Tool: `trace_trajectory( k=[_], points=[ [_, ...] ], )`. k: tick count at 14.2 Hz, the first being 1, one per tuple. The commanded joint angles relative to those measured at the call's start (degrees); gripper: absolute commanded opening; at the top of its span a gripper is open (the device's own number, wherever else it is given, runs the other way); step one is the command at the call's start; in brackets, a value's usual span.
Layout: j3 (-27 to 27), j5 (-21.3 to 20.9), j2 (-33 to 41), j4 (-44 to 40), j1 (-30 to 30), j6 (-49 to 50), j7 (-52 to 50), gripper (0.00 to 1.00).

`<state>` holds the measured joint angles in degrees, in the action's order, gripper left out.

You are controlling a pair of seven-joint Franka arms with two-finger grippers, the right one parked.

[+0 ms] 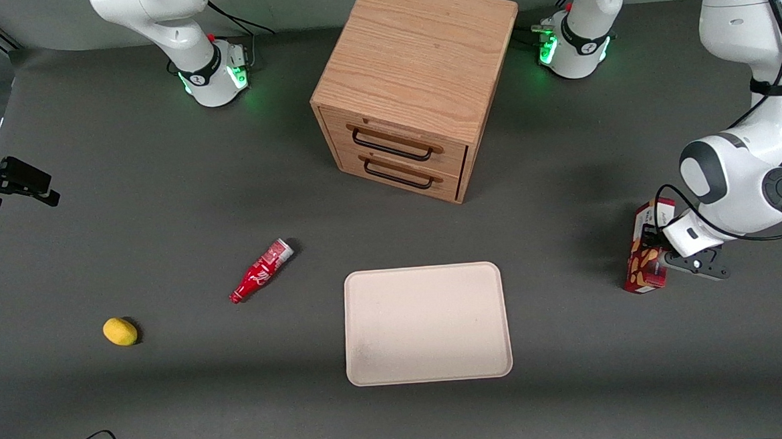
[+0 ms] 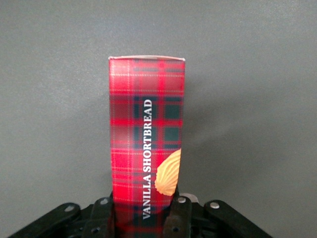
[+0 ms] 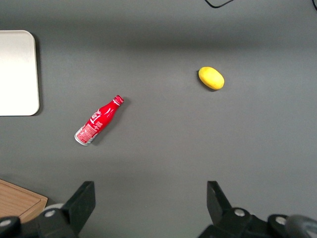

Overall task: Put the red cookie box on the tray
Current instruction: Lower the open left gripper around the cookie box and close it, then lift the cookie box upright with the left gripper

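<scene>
Here end effector [image 2: 141, 218] clamps red cookie box [image 1: 647, 249]; tray [image 1: 426, 323] apart.

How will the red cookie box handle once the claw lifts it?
Probably stiff and light: the red cookie box looks like thin cardboard. The claw is shut around the middle, so the free ends may swing. Its glossy faces might slip; hard squeezing could dent them.

Under me spreads the matte dark grey tabletop [image 1: 163, 211], evenly lit with soft shadows. Standing on it, farther from the front camera, is a light oak two-drawer cabinet [image 1: 417, 84] with black handles.
</scene>
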<state>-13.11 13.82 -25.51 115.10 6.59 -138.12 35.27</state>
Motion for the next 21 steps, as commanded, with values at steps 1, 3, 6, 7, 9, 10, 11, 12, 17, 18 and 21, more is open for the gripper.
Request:
trace_trajectory(
  k=[1,3,6,7,9,10,11,12,17,18,21],
  points=[
    [-0.60,1.12,3.79,1.00,2.02,1.01,1.38,0.00],
    [-0.78,0.07,6.42,-0.48,2.11,5.55,0.94,0.00],
    [-1.04,-5.98,7.40,-12.05,2.03,22.83,-0.81,0.00],
    [-1.04,-6.87,7.40,-16.88,2.03,28.82,-1.86,0.00],
    [-1.04,-8.46,7.40,-25.67,2.11,39.37,-3.27,0.00],
    [-0.96,-8.55,7.32,-29.46,2.11,43.43,-4.24,0.00],
    [-0.87,-8.55,7.32,-32.80,2.20,46.95,-4.51,0.00],
    [-0.69,-8.64,7.23,-36.49,2.38,50.20,-4.69,0.00],
    [0.27,-8.11,5.56,-45.31,5.27,56.03,-10.91,0.00],
    [1.41,-8.11,4.95,-46.80,5.71,55.95,-13.62,0.00],
    [9.65,-8.11,-0.13,-52.07,5.80,54.90,-27.39,0.00]
  ],
)
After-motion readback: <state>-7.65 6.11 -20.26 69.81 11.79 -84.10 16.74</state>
